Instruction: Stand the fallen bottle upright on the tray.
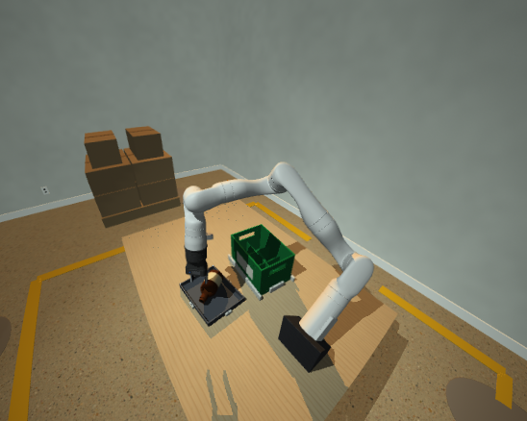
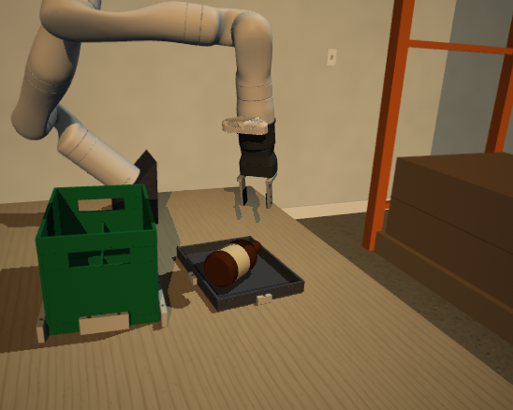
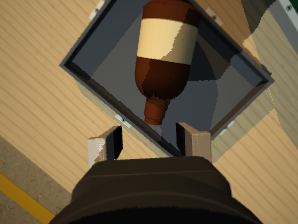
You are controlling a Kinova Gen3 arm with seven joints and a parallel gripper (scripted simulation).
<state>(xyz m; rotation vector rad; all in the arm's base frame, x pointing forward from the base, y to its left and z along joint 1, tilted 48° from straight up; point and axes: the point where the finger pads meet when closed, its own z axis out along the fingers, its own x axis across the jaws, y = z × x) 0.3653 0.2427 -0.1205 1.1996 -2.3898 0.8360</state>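
End effector (image 2: 256,197): spread wide, empty, pointing down above the bottle's neck end, poised for a grasp. Crate (image 2: 97,262): on the worktop (image 2: 311,356), left. Tray (image 2: 283,292): beside it. Bottle (image 2: 230,262): lying inside the tray.

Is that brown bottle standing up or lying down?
Lying down. The brown bottle rests on its side in the dark tray, its round base facing the exterior camera, while the open gripper hangs above it.
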